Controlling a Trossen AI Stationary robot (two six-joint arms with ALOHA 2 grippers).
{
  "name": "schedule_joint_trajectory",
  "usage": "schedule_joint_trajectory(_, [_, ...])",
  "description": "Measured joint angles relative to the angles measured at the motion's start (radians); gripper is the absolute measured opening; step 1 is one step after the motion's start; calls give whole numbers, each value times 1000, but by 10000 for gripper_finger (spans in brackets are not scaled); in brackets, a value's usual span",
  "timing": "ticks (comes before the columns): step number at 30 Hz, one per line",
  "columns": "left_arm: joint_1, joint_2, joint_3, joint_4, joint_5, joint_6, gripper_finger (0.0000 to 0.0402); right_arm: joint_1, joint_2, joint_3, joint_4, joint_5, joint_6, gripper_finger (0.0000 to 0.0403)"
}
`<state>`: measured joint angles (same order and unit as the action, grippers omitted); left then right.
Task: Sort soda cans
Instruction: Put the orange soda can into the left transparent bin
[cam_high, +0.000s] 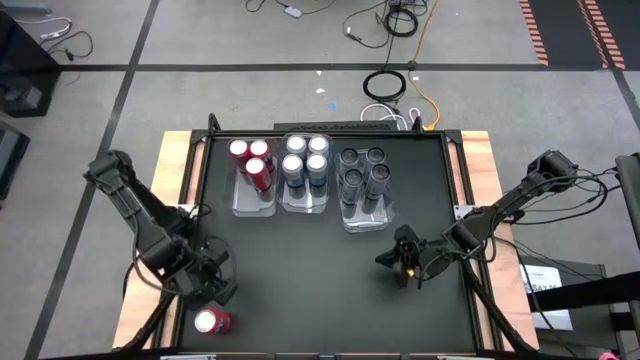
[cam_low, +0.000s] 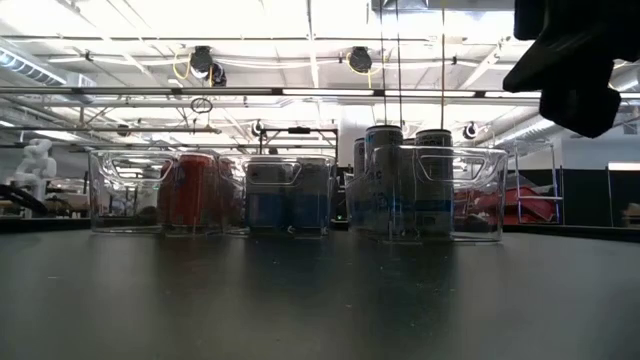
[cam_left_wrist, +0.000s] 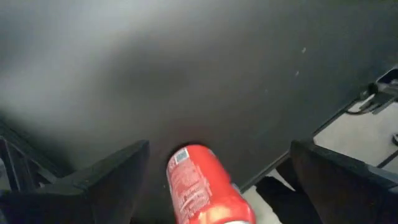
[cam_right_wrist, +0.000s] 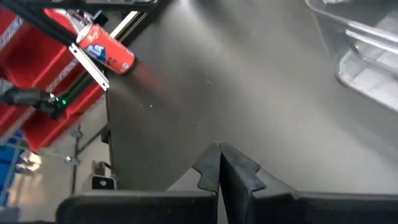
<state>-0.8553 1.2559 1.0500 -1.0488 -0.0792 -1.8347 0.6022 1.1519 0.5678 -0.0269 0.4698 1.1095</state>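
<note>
Left tool (cam_high: 205, 290), open, straddles upright red can (cam_high: 212, 321) at desk (cam_high: 300, 270) edge for pickup; right tool (cam_high: 400, 262) closed, idle.

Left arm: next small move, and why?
Probably lower the open left gripper around the lone red can at the table's near-left corner and close. The can sits between its spread fingers, ungripped, and the red tray shows three cans. The right gripper waits shut.

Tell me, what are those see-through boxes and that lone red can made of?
The trays look like clear, glossy hard plastic: cans show through their walls, and the rims catch light. The red can seems to be thin painted metal, probably aluminium, with a smooth printed side and a silvery top.
</note>
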Motion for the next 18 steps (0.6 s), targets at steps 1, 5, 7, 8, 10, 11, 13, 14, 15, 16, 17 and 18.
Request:
schedule_joint_trajectory(1, [-17,8,0,4,-1,-16,395,0,0,0,0,0,22,0])
schedule_joint_trajectory(5, [-101,50,0,34,-36,-98,395,0,8,0,0,7,88,0])
schedule_joint_trajectory(7, [-137,76,0,35,-41,-146,395,0,15,0,5,10,109,0])
schedule_joint_trajectory(8, [-151,86,0,39,-40,-165,395,0,21,0,4,10,118,0])
schedule_joint_trajectory(10, [-174,104,0,49,-22,-201,395,0,34,0,4,13,138,0])
schedule_joint_trajectory(11, [-185,115,0,58,-17,-216,395,0,41,0,5,17,151,0])
schedule_joint_trajectory(13, [-204,136,0,86,-8,-238,395,0,58,0,7,23,185,0])
schedule_joint_trajectory(14, [-213,146,0,104,-7,-249,395,0,66,0,7,24,202,0])
schedule_joint_trajectory(15, [-219,156,0,118,-7,-255,395,0,76,0,8,24,217,0])
schedule_joint_trajectory(16, [-223,167,0,127,-6,-255,395,0,86,0,9,26,228,0])
schedule_joint_trajectory(17, [-228,177,0,142,-6,-255,395,0,96,0,10,26,240,0])
schedule_joint_trajectory(18, [-229,186,0,158,-3,-255,395,0,108,0,10,26,251,0])
